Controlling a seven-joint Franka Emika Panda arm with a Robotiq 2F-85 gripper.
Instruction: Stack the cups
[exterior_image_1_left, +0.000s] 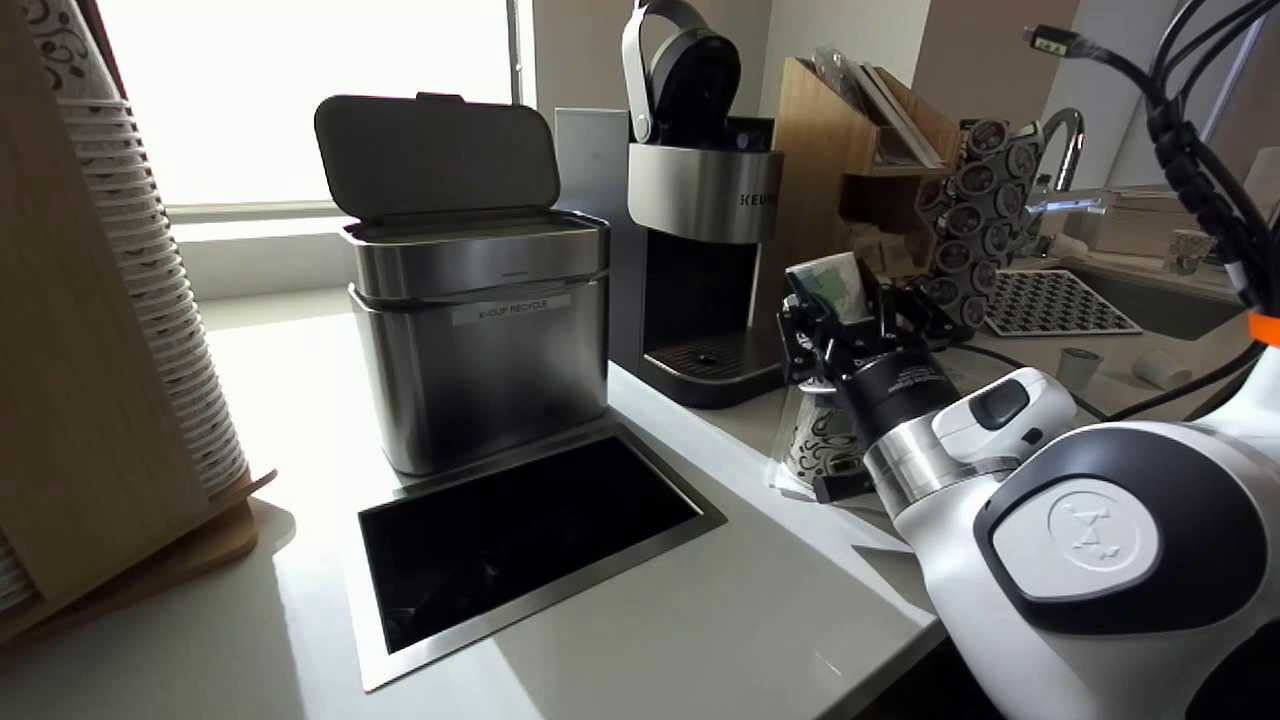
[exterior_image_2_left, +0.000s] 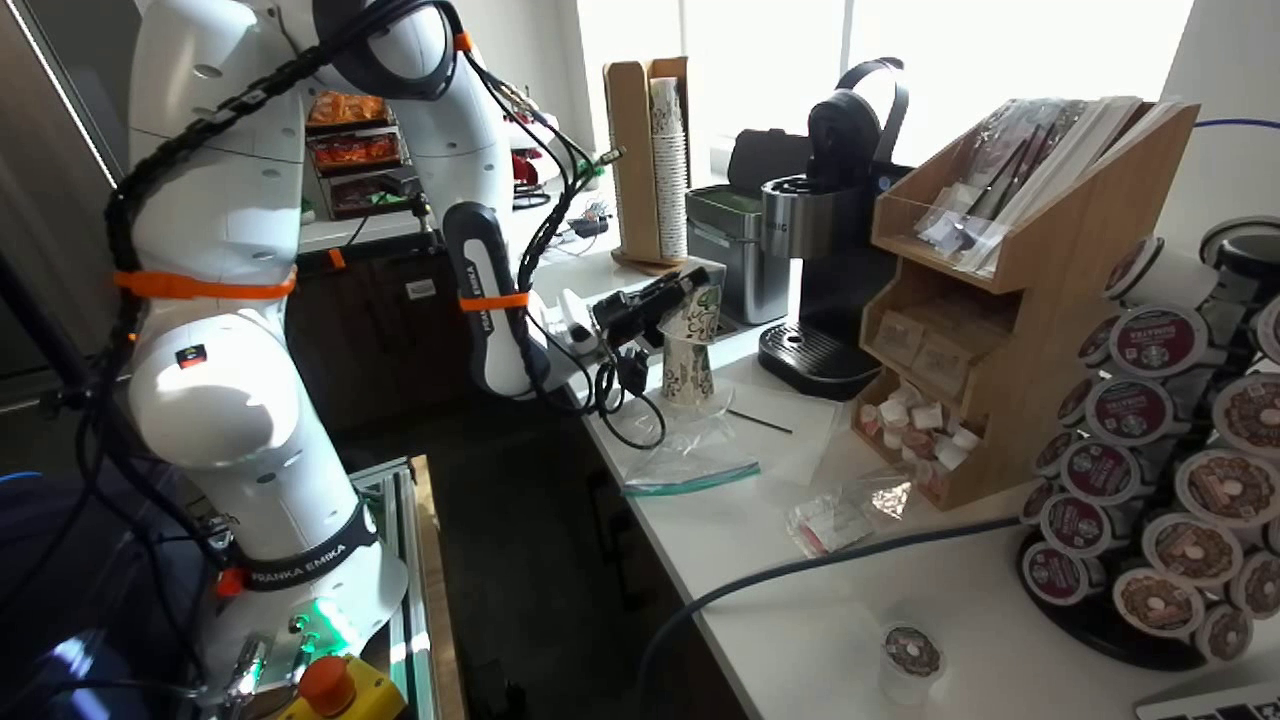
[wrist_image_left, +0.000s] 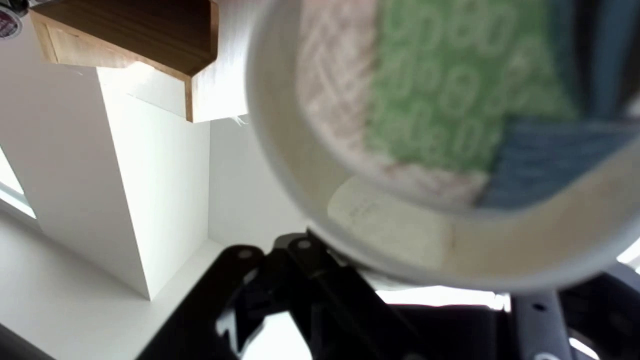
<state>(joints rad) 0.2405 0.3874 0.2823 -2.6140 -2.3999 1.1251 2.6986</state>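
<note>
Gripper (exterior_image_1_left: 840, 312) has the upper swirl-print paper cup (exterior_image_2_left: 698, 318) pinched, directly above the lower swirl-print paper cup (exterior_image_2_left: 688, 373); can't tell if they touch. In an exterior view: both left of the Keurig coffee maker (exterior_image_2_left: 808, 220), clear zip bag (exterior_image_2_left: 690, 468) on the near side.

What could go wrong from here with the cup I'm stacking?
The upper cup is right above the lower cup, so a sideways nudge could topple the lower one. The clear bag at its base might drag it if snagged. The cable looping low nearby could catch that bag.
</note>
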